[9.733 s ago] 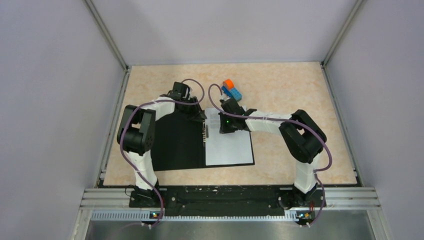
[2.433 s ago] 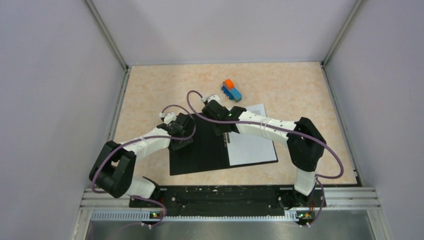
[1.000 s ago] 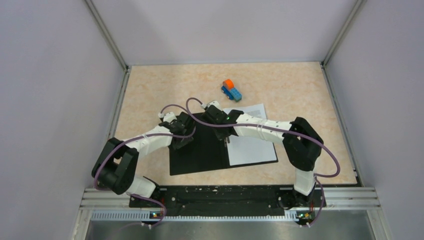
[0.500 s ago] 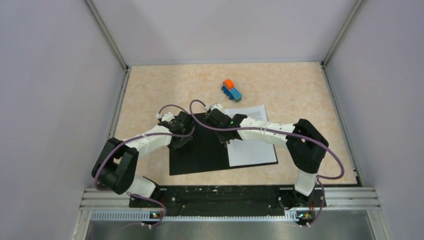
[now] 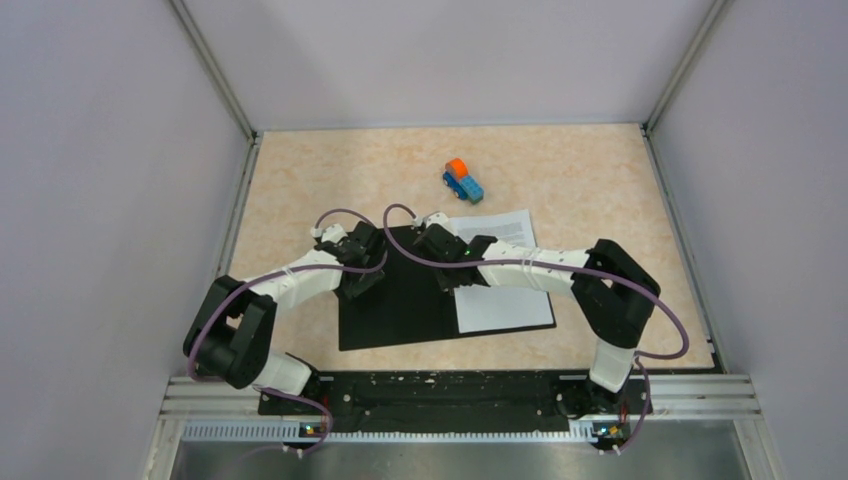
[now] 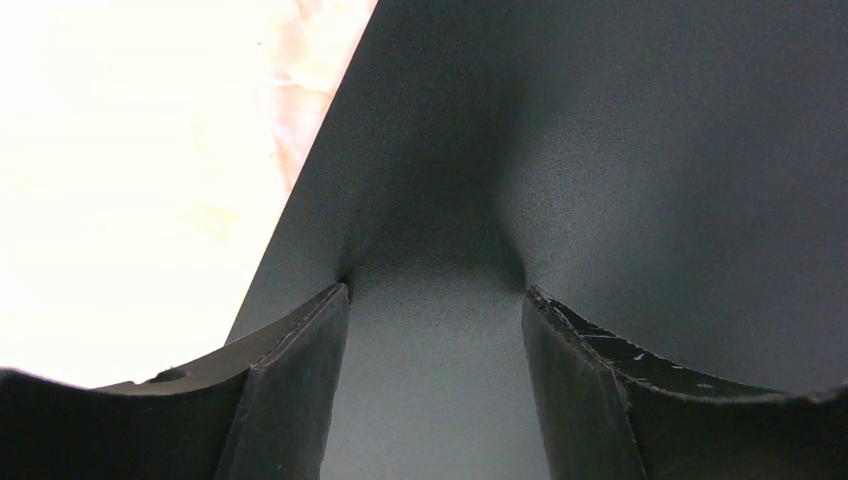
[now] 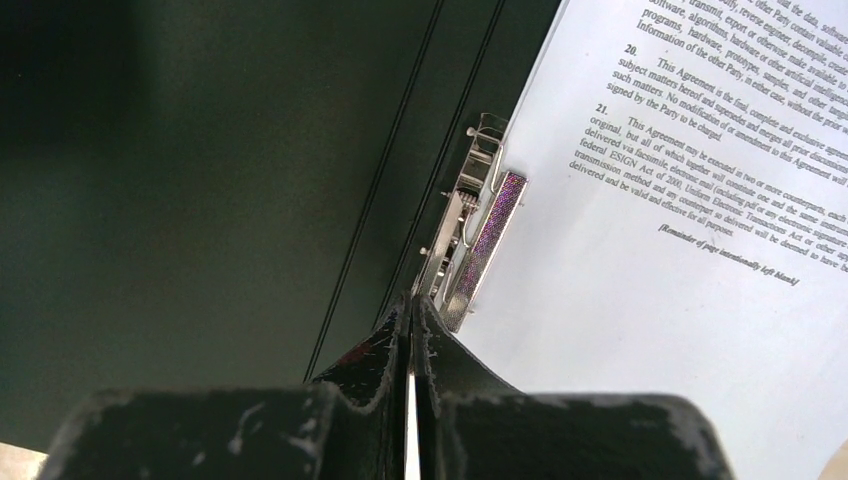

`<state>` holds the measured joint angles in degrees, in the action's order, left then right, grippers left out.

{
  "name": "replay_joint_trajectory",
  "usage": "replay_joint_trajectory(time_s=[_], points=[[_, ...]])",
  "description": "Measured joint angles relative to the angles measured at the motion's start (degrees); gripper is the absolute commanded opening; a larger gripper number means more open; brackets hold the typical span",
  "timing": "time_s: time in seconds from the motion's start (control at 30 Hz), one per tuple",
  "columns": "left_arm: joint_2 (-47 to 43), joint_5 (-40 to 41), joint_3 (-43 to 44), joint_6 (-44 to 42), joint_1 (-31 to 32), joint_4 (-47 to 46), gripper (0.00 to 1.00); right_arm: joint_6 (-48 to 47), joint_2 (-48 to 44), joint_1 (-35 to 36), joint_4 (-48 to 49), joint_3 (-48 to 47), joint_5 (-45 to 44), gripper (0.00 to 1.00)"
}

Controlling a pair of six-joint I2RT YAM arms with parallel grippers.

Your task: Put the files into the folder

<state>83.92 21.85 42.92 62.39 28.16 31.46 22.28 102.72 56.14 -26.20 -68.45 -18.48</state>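
Observation:
The folder [image 5: 395, 310] lies open on the table with its black inside up. The files [image 5: 505, 305], white printed sheets, rest on its right half, slightly askew, with their far edge past the folder's rim. My left gripper [image 5: 362, 278] stands open with its fingertips pressed on the left flap [image 6: 600, 150], and nothing sits between them [image 6: 435, 292]. My right gripper [image 5: 452, 278] is shut and empty. Its tips [image 7: 410, 305] sit at the near end of the metal clip [image 7: 480, 225], along the spine beside the files [image 7: 680, 280].
A small blue-and-orange toy truck [image 5: 463, 181] stands on the table beyond the folder. Grey walls enclose the beige tabletop [image 5: 600, 180] on three sides. The black mounting rail [image 5: 440, 385] runs along the near edge.
My right gripper has closed fully and slid a little along the spine toward the near side. The left gripper has opened wider and shifted on the left flap.

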Motion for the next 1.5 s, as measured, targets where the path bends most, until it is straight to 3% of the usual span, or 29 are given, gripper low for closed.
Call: replay_joint_trajectory(time_s=[1.5], points=[[0.0,-0.59,-0.17,0.26,-0.44,-0.04,0.69,1.55,0.76,-0.92,5.64,4.9,1.16,0.0]])
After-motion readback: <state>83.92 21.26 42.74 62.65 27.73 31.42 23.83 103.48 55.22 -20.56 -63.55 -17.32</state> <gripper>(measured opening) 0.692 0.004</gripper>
